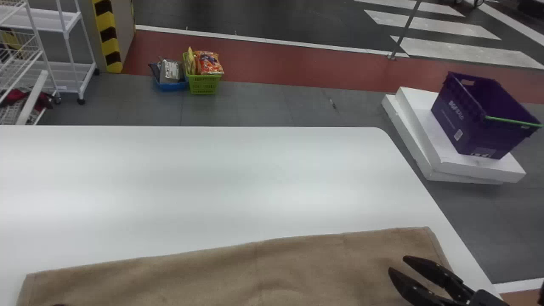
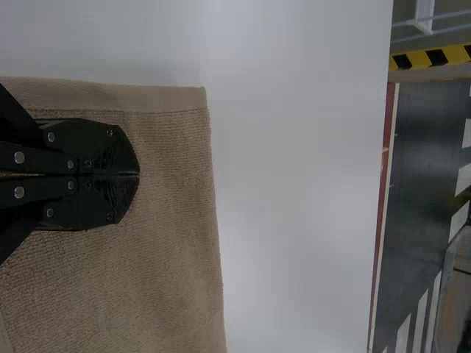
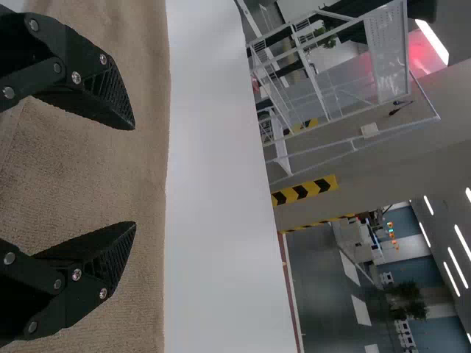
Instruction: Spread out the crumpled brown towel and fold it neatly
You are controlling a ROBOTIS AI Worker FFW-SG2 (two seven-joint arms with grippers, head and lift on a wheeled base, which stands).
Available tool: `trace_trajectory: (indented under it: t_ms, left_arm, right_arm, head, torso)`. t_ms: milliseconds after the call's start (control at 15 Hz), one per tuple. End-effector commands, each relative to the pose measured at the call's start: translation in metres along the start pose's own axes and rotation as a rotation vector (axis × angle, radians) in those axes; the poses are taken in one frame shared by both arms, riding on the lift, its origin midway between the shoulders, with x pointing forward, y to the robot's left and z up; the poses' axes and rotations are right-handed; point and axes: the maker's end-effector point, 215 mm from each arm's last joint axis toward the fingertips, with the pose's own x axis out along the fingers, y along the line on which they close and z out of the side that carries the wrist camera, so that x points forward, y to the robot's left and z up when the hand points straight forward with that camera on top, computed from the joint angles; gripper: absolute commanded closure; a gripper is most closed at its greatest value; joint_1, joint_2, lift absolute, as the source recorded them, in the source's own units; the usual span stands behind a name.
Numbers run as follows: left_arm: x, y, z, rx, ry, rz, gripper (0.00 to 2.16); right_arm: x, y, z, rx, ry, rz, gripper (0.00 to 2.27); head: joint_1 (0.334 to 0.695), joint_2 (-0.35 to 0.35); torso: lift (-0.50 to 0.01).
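The brown towel (image 1: 255, 272) lies spread in a wide, mostly smooth piece along the near part of the white table, with faint wrinkles. Over its right end is my right gripper (image 1: 396, 263), its two fingers apart. A dark tip of my left gripper (image 1: 58, 304) shows at the bottom edge, over the towel's left end. In the left wrist view, my left gripper (image 2: 138, 175) is shut above the towel (image 2: 169, 243), near a hemmed corner; no cloth is seen between its fingers. In the right wrist view, my right gripper (image 3: 135, 176) stands open over the towel (image 3: 88, 176).
The white table (image 1: 191, 182) stretches beyond the towel. Past its right edge, a purple crate (image 1: 476, 119) stands on white slabs (image 1: 480, 168) on the floor. Behind the table are a green basket (image 1: 204, 84), a blue basket (image 1: 171, 86) and a white rack (image 1: 68, 70).
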Motion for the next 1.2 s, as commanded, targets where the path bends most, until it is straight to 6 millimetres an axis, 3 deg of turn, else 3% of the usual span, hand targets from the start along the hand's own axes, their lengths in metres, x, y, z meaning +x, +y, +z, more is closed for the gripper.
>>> trace_trajectory:
  t_ms: [0,200,267,333,400,467,533,667,867,1133]
  left_arm:
    - [0.007,0.010,0.009,0.010,-0.017,0.023,2.14]
    - [0.009,0.015,0.033,0.022,-0.077,0.024,2.14]
    - [0.007,0.013,0.038,0.016,-0.091,0.014,1.95]
    - [0.000,0.008,0.040,-0.008,-0.103,-0.009,1.43]
    - [-0.010,0.002,0.044,-0.025,-0.119,-0.036,0.66]
    - [-0.020,0.001,0.049,-0.032,-0.134,-0.047,0.09]
    - [-0.027,0.004,0.056,-0.023,-0.139,-0.029,0.03]
    - [-0.031,0.024,0.038,-0.017,-0.048,0.066,0.08]
    - [-0.035,0.039,0.014,-0.053,0.061,0.097,0.10]
    - [-0.033,0.057,0.020,-0.055,0.064,0.132,0.10]
  right_arm:
    - [0.001,0.001,0.002,-0.005,-0.002,0.002,0.44]
    - [0.002,0.004,0.004,-0.006,-0.002,0.008,0.44]
    - [0.001,0.004,0.004,-0.007,0.000,0.007,0.43]
    - [0.000,0.003,0.003,-0.004,0.002,0.003,0.43]
    - [-0.001,0.002,0.003,-0.003,0.003,0.002,0.43]
    - [-0.002,0.002,0.002,-0.001,0.001,0.002,0.43]
    - [-0.002,0.002,0.002,0.002,-0.004,0.005,0.43]
    - [-0.003,0.003,0.003,0.006,-0.009,0.014,0.43]
    - [-0.003,0.003,0.000,0.011,-0.011,0.018,0.43]
    - [-0.004,0.003,0.001,0.011,-0.017,0.023,0.43]
  head:
    - [0.695,-0.214]
    - [0.695,-0.186]
    - [0.695,-0.181]
    - [0.695,-0.175]
    - [0.695,-0.175]
    - [0.695,-0.180]
    - [0.695,-0.187]
    - [0.695,-0.192]
    - [0.695,-0.156]
    - [0.695,-0.123]
  torso:
    - [-0.126]
    - [-0.126]
    - [-0.126]
    - [-0.126]
    - [-0.126]
    - [-0.126]
    - [-0.126]
    - [-0.126]
    - [-0.126]
    - [-0.126]
